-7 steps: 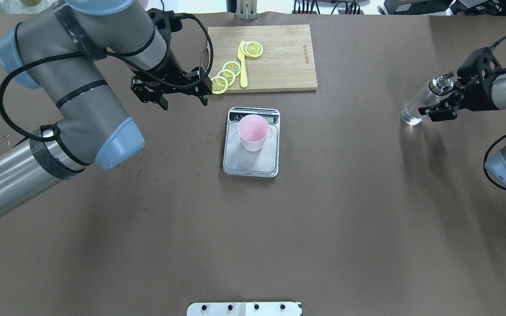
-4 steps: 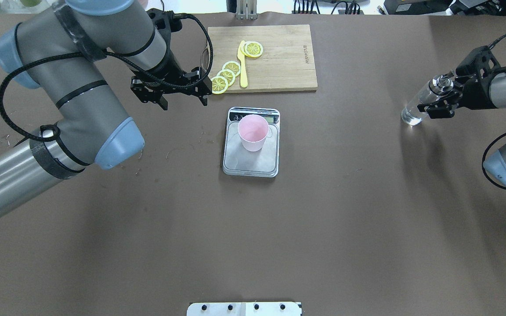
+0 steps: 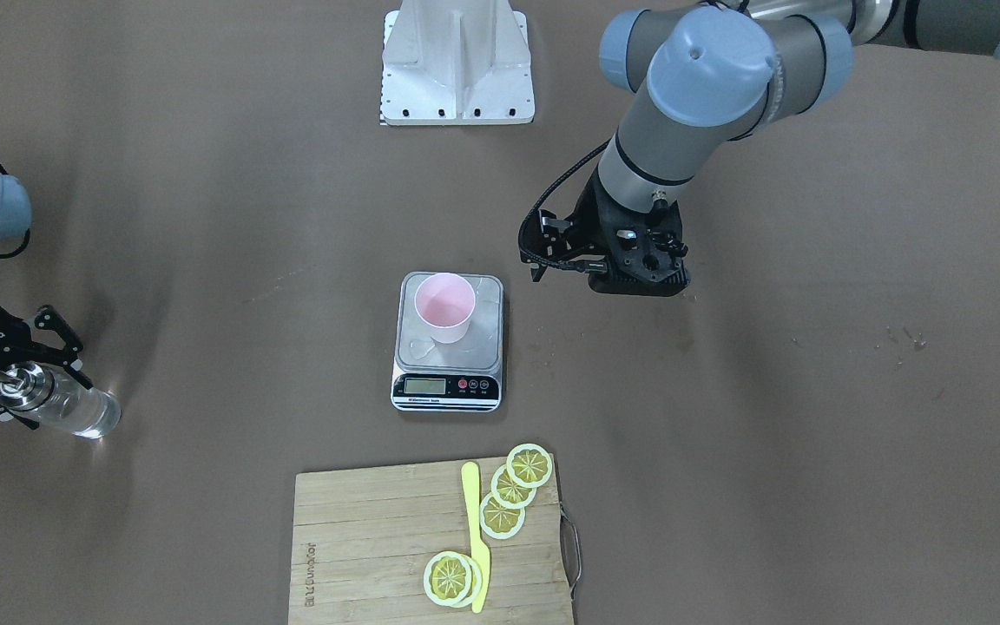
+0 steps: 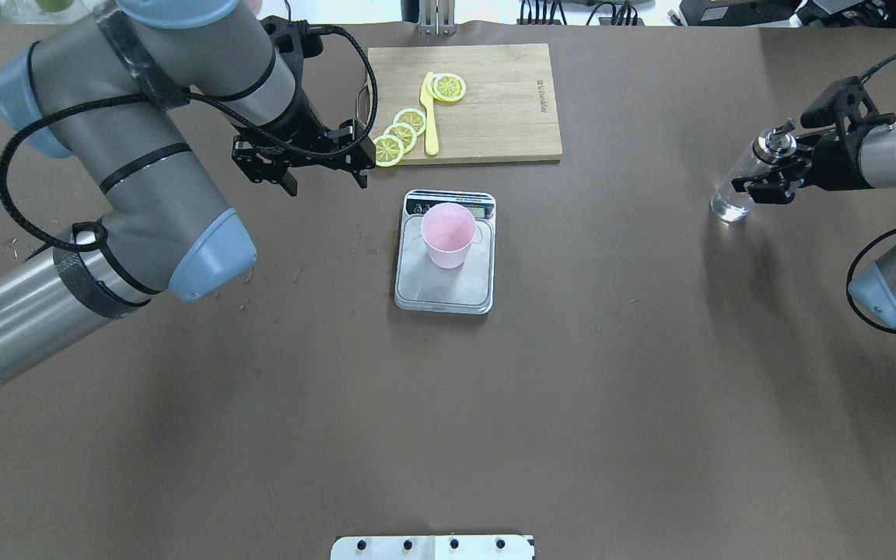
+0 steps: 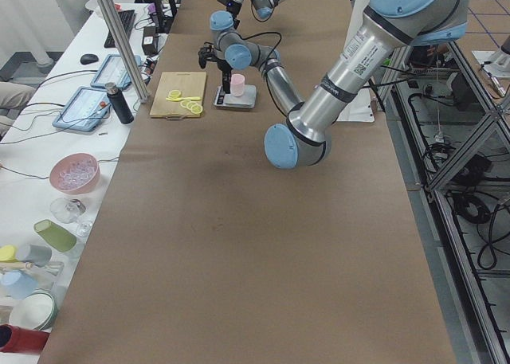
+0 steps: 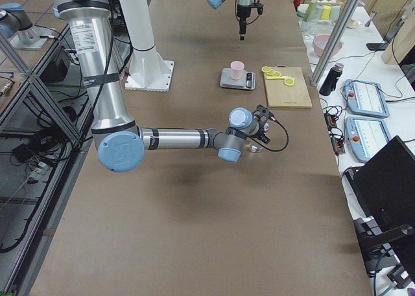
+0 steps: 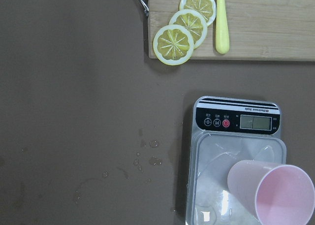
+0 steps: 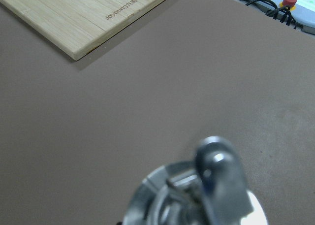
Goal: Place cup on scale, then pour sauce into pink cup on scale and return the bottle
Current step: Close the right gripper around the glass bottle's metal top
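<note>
The pale-pink cup (image 4: 448,233) stands upright on the far half of the silver scale (image 4: 442,292). It also shows in the front view (image 3: 444,305) and in the left wrist view (image 7: 275,195). The clear glass bottle (image 4: 734,193) with its silver spout cap stands at the table's right, base on the table. My right gripper (image 4: 771,167) is closing on its upper part, coming in from the side; in the front view the fingers flank the bottle (image 3: 75,408). My left gripper (image 4: 325,180) is open and empty, left of the scale's far end.
A wooden cutting board (image 4: 495,101) with lemon slices (image 4: 401,134) and a yellow knife (image 4: 430,117) lies beyond the scale. Water droplets (image 7: 150,158) dot the table left of the scale. The robot's base plate (image 4: 432,547) is at the near edge.
The right gripper and the bottle's top have shifted slightly left and toward the far edge; the bottle's base stayed put. The left arm, cup and scale have not moved.
</note>
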